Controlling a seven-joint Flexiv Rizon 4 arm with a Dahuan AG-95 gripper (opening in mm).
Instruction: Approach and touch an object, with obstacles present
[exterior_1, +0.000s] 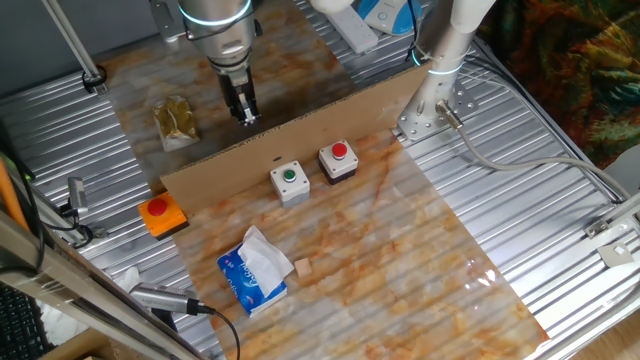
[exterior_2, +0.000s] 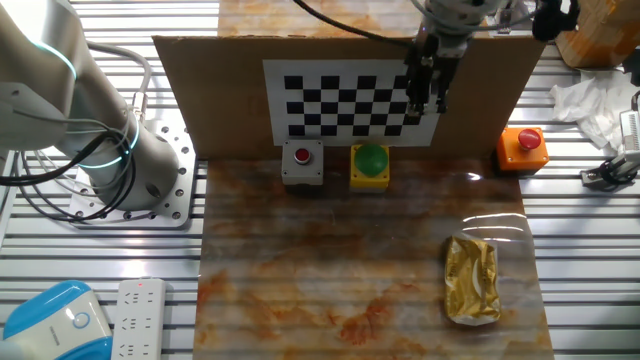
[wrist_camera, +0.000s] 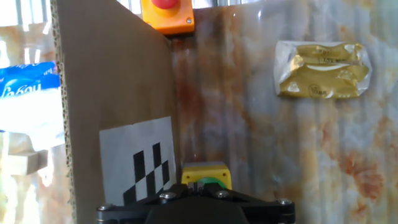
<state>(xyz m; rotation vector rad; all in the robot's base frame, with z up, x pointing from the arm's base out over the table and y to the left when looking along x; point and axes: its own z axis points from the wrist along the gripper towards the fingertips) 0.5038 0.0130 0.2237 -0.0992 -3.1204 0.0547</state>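
1. The cardboard wall (exterior_2: 340, 95) stands upright across the table (exterior_2: 350, 290), with a checkerboard sheet (exterior_2: 340, 100) on its face.
2. My gripper (exterior_2: 428, 95) hangs beside the wall, on its checkerboard side, fingers close together, gripping nothing.
3. Below me sits a green button box (wrist_camera: 206, 175), just beside the wall.
4. Farther off lie a gold packet (wrist_camera: 323, 70) and an orange button box (wrist_camera: 168, 15).
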